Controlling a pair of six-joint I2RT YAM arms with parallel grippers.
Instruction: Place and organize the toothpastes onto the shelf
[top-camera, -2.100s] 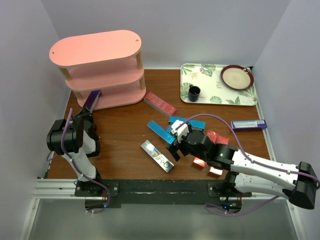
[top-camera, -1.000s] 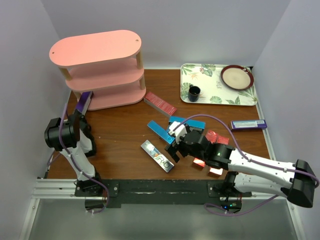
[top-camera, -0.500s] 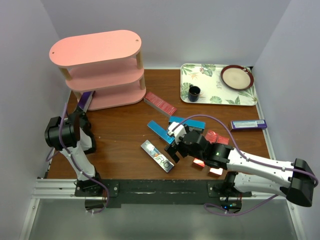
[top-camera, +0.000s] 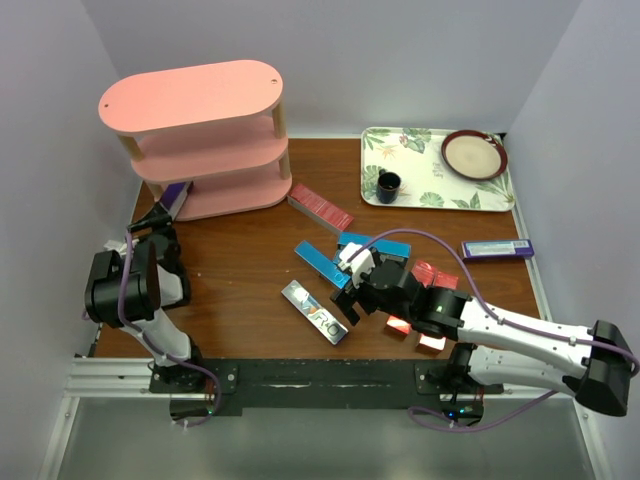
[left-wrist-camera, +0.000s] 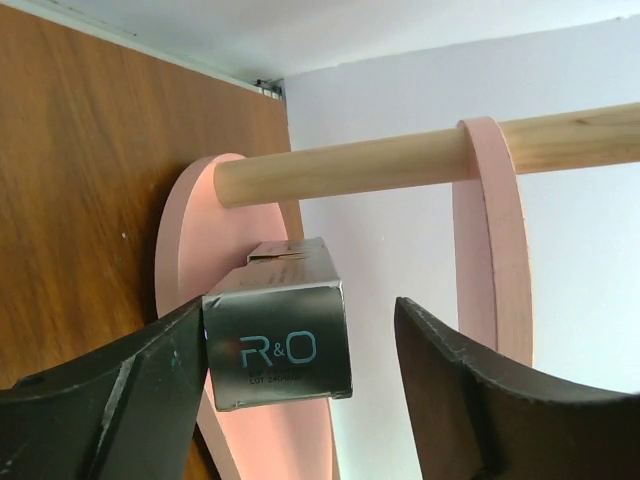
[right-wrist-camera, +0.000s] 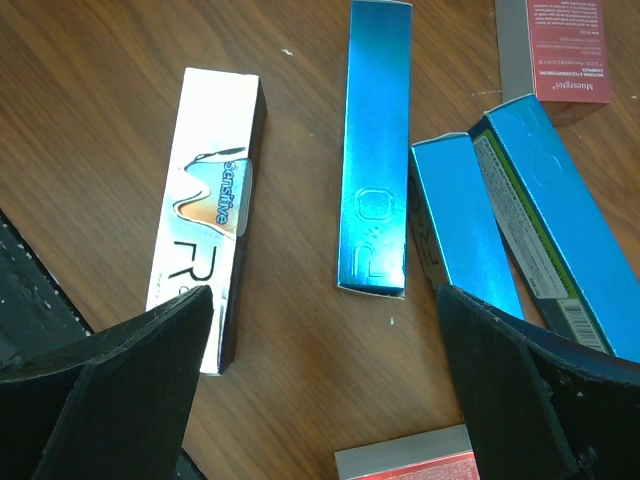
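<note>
Each arm is built from round black motor housings joined by white links. On the left arm (top-camera: 140, 290) only a short white link is seen. On the right arm (top-camera: 530, 340) a long white link is capped by a black joint at its near right end. A lavender cable (top-camera: 440, 238) is looped along each arm. The left gripper (top-camera: 155, 218) and right gripper (top-camera: 345, 292) are fitted with matte black, wedge-shaped fingers (right-wrist-camera: 110, 375) edged with raised ridges. A white block (top-camera: 356, 256) is mounted at the right wrist. Both bases are bolted to a black plate (top-camera: 300, 378) backed by a silver rail (top-camera: 100, 378).
</note>
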